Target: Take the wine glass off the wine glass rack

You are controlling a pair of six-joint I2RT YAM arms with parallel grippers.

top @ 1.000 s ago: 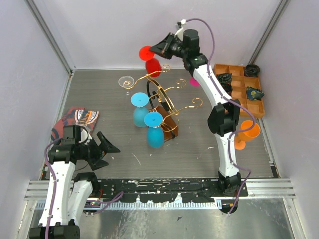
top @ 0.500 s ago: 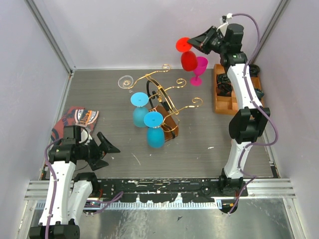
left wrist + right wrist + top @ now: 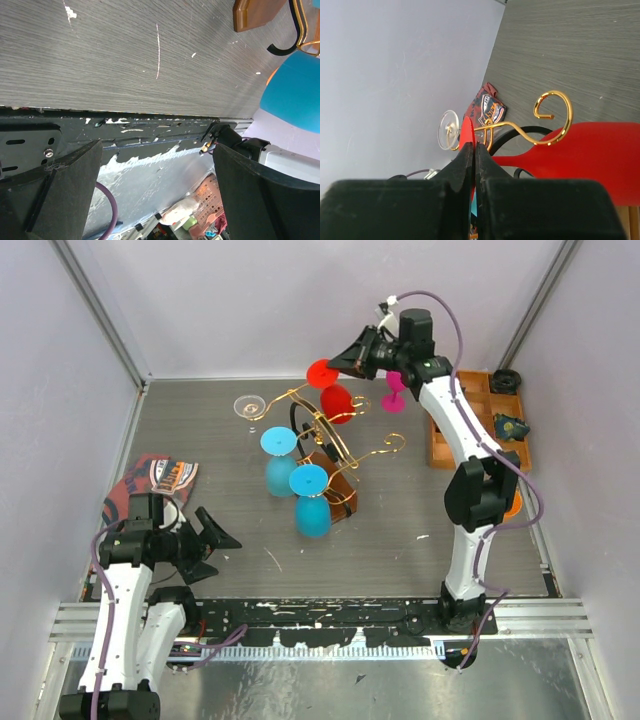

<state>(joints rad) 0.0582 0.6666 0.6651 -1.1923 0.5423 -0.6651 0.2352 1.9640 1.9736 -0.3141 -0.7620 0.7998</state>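
The wine glass rack (image 3: 322, 432) is a gold wire frame on a brown wooden base (image 3: 338, 487) at mid table. A clear wine glass (image 3: 250, 406) and two blue ones (image 3: 281, 462) (image 3: 311, 502) hang from its arms. My right gripper (image 3: 345, 362) is shut on the flat foot of a red wine glass (image 3: 335, 400), held at the rack's far side. In the right wrist view a gold scroll arm (image 3: 555, 120) crosses in front of the red glass (image 3: 600, 155); I cannot tell if they touch. My left gripper (image 3: 212, 540) stands open and empty at the near left.
A magenta glass (image 3: 396, 390) stands on the table behind my right arm. An orange compartment tray (image 3: 470, 425) sits at the far right. A patterned pouch (image 3: 160, 478) lies at the left near the left arm. The enclosure walls stand close on three sides.
My right gripper swung the red glass out to the right, then back left and lower, to the rack's far arms. The left arm has not moved.
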